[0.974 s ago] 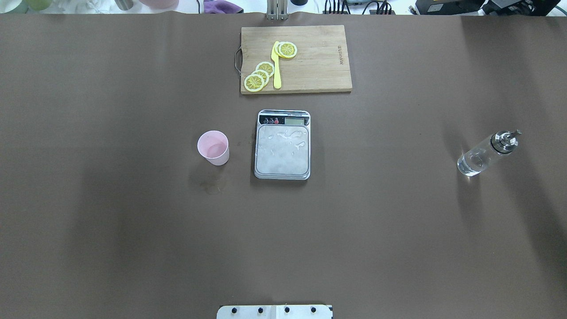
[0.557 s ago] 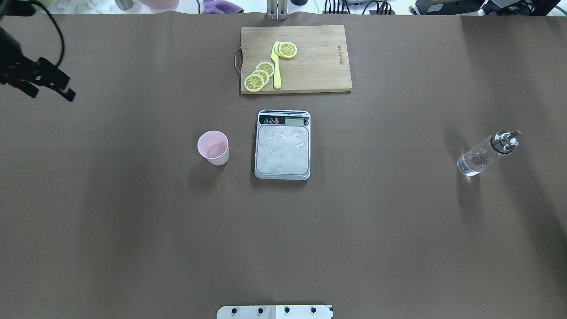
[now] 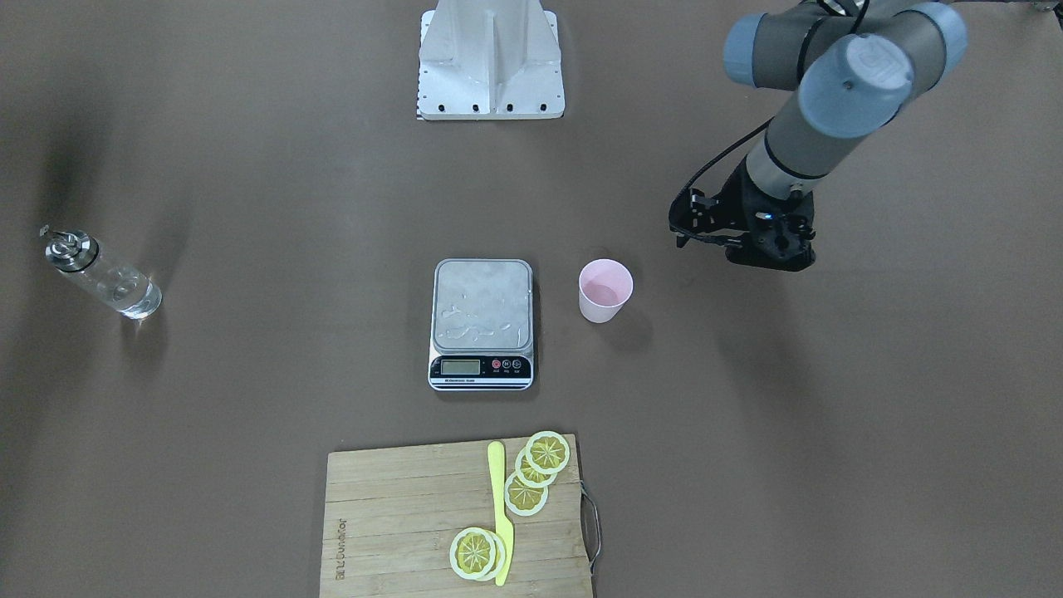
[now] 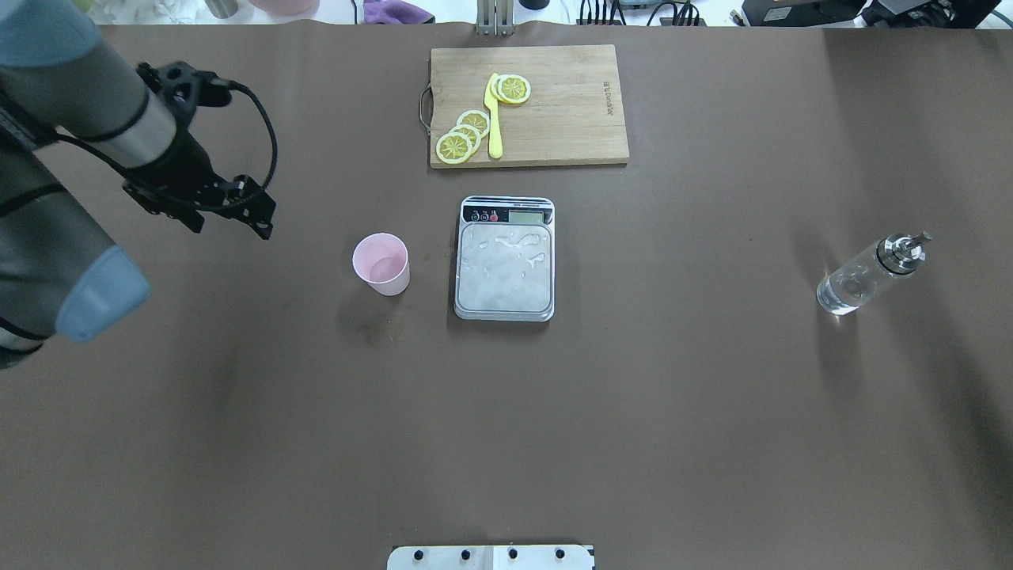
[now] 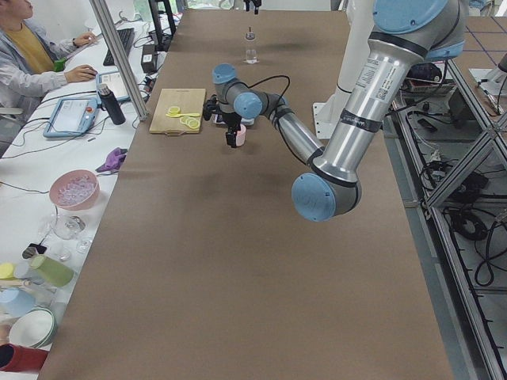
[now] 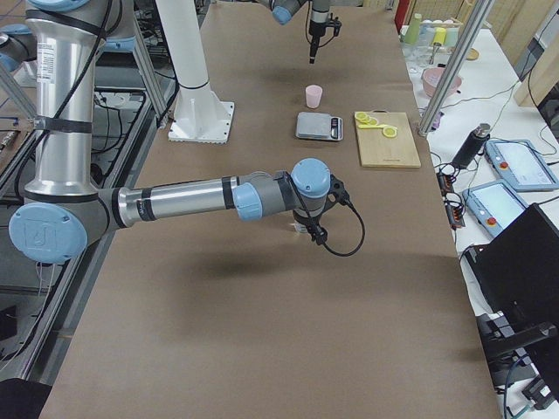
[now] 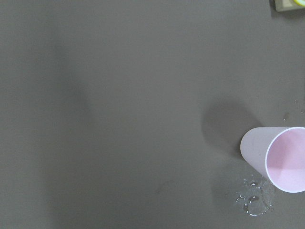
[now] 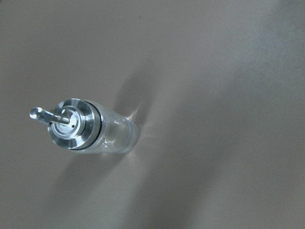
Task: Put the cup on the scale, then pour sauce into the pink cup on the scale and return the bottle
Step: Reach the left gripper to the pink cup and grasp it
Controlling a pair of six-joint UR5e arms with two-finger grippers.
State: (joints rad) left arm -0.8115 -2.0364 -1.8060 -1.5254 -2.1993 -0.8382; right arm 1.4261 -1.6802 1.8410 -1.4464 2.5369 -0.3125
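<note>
The pale pink cup [image 4: 381,264] stands upright on the table just left of the scale [image 4: 505,273]; it also shows in the front view [image 3: 605,290] and at the lower right of the left wrist view [image 7: 281,160]. The scale's steel platform is bare except for water drops. My left gripper [image 4: 229,226] hangs open and empty, above and to the left of the cup. The glass bottle [image 4: 866,275] of clear sauce stands far right, seen from above in the right wrist view [image 8: 90,129]. My right gripper [image 6: 307,229] hovers over it; it is open.
A wooden cutting board [image 4: 529,105] with lemon slices and a yellow knife [image 4: 494,119] lies beyond the scale. A small wet patch [image 7: 255,200] sits on the table by the cup. The robot's base plate [image 3: 492,58] is at the near table edge.
My left arm has come in from the left edge and moved right, toward the cup. The cup, scale and bottle have not moved.
</note>
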